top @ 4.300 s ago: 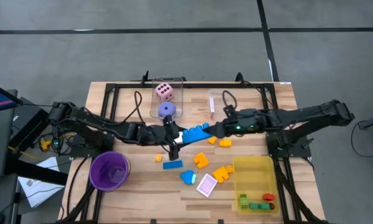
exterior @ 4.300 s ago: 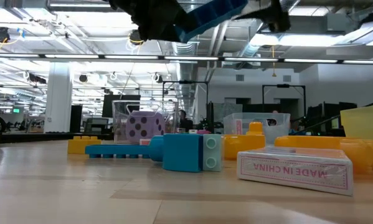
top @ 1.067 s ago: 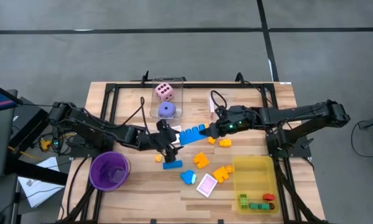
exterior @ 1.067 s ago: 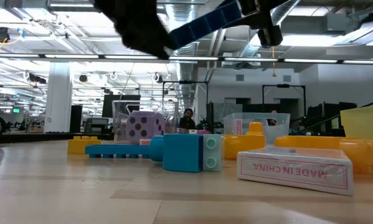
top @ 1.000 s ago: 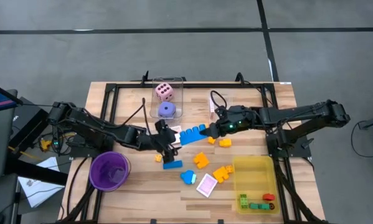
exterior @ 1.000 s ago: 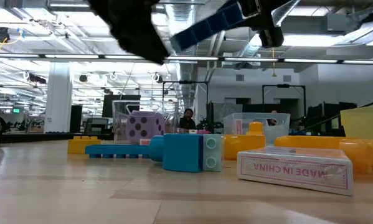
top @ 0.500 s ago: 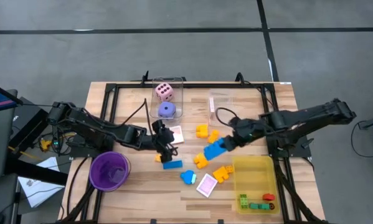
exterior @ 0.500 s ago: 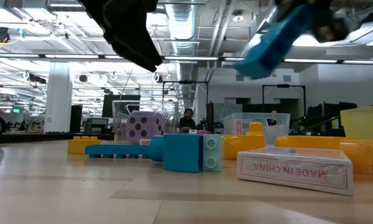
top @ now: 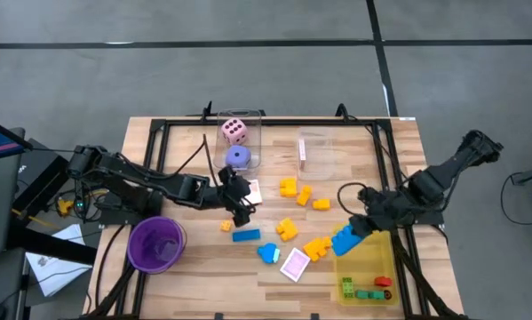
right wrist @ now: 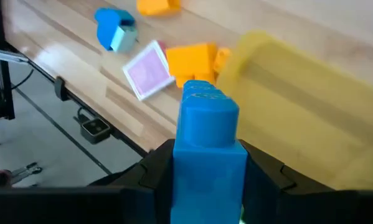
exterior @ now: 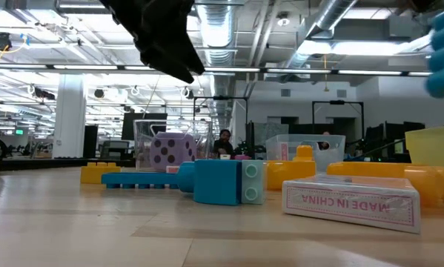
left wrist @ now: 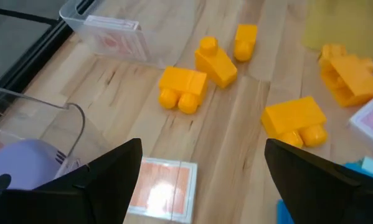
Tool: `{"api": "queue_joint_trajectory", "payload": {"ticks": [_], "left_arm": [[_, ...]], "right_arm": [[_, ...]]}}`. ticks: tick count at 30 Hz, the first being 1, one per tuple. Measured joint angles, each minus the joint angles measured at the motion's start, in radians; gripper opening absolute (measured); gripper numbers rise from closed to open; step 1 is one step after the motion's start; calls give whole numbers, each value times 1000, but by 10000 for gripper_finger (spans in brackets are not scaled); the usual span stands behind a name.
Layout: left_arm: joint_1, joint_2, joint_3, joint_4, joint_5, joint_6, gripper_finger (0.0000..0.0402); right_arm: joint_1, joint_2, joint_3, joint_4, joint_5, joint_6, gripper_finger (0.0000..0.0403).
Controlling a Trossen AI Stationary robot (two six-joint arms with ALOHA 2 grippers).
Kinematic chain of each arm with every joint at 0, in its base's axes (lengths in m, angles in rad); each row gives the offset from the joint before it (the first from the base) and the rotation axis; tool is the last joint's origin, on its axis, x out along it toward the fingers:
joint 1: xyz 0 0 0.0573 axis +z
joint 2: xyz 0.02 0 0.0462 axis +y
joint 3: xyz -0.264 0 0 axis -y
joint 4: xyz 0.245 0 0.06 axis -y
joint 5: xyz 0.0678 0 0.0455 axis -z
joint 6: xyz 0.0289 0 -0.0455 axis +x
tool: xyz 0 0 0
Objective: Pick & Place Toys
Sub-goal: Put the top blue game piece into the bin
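Note:
My right gripper is shut on a long blue block and holds it over the far left corner of the yellow tray. My left gripper hovers open above the table's middle, over a pink-white card, touching nothing. Loose toys lie flat on the wood: yellow blocks, orange blocks, a flat blue piece, a blue block and a second card. A pink die and a purple die sit in a clear box. My right gripper pinches the blue block's two side faces between its two fingers, at the block's rear end. The fingers slant down from the table's right side and lie along the block. Its studded end juts past the fingertips, lifted clear above the tray.
A purple cup stands near the front left. A second clear box sits at the far middle. Green and red pieces lie in the tray's near end. The black frame rails border the table.
My right gripper has carried the blue block from the table's middle toward the right and near edges, until it is over the yellow tray's far left corner. On the way it has tipped to point more steeply down. The block has stayed in its fingers, clear of the table.

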Motion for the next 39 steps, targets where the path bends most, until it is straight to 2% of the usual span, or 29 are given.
{"api": "queue_joint_trajectory", "payload": {"ticks": [17, 33, 39], "left_arm": [[62, 0, -1, 76, 0, -3, 337], [68, 0, -1, 90, 0, -15, 337], [68, 0, -1, 90, 0, -55, 337]], "right_arm": [[239, 36, 0, -110, 48, 340, 131], [320, 36, 0, -235, 116, 498, 131], [330, 82, 0, -227, 124, 509, 131]]}}
